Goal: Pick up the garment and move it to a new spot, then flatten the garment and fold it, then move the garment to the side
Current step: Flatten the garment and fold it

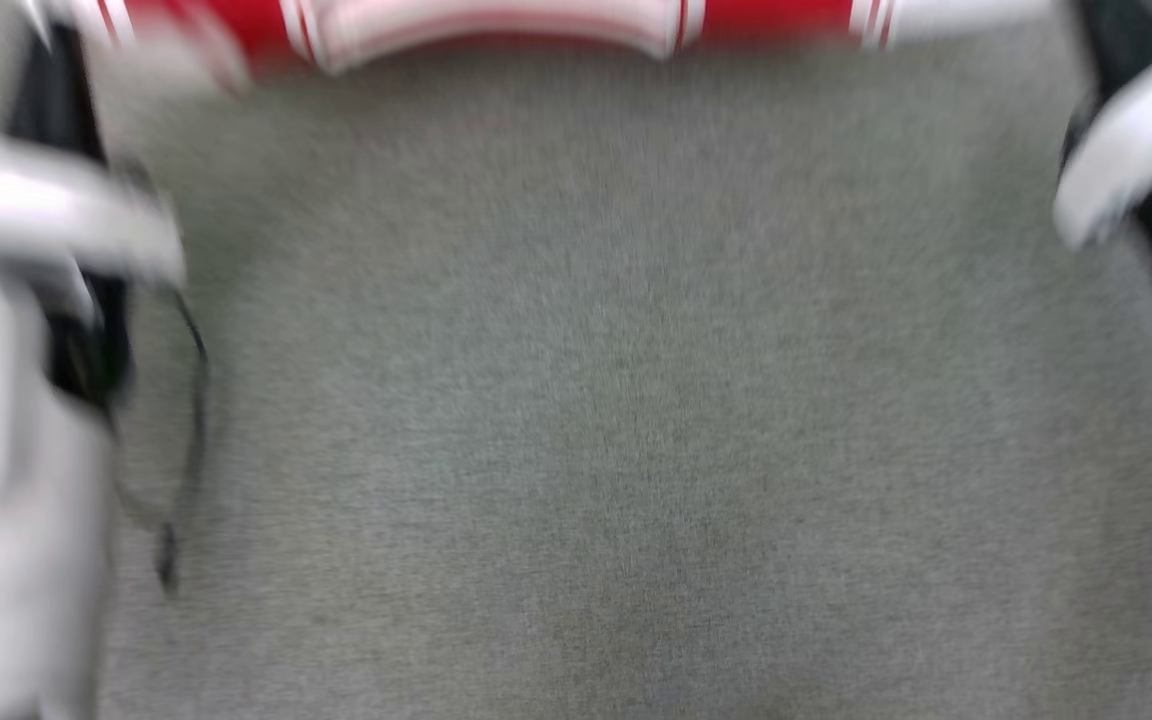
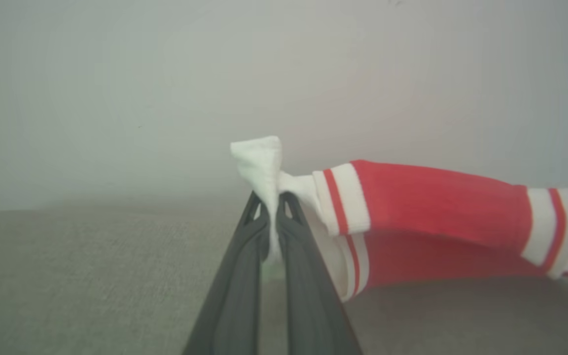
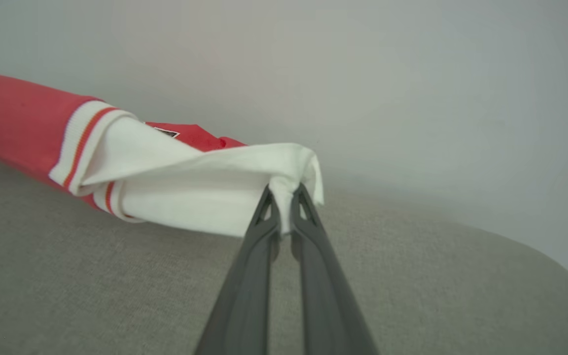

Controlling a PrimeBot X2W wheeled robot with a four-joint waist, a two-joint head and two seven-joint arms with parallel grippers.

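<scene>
Item: the garment (image 1: 766, 22), a red jersey-style T-shirt with white sleeves and red-and-white striped trim. Location: at the far side of the grey fabric surface (image 1: 576, 400), along the top edge of the head view (which is badly blurred), strung between the two grippers. Left gripper (image 2: 270, 203): jaws clenched on a bunched white sleeve tuft (image 2: 259, 158) that pokes out past the fingertips, with the striped cuff band and red body running off to one side. Right gripper (image 3: 284, 195): jaws pinched tight on the gathered end of the opposite white sleeve (image 3: 205, 187), the cloth fanning back to the red body, where a corner of black print (image 3: 165, 132) peeks out. Purpose of hold, as a judgement: gripping the two outermost ends draws the shirt into a taut band across its width, so it can be carried as one piece and laid down without bunching, ready for flattening. Contact with the surface: the lower edge hangs close above it, but I cannot tell if it touches. Backdrop: a plain pale wall (image 2: 165, 74). Stage, as a judgement: the relocation step, with flattening and folding not yet begun.
</scene>
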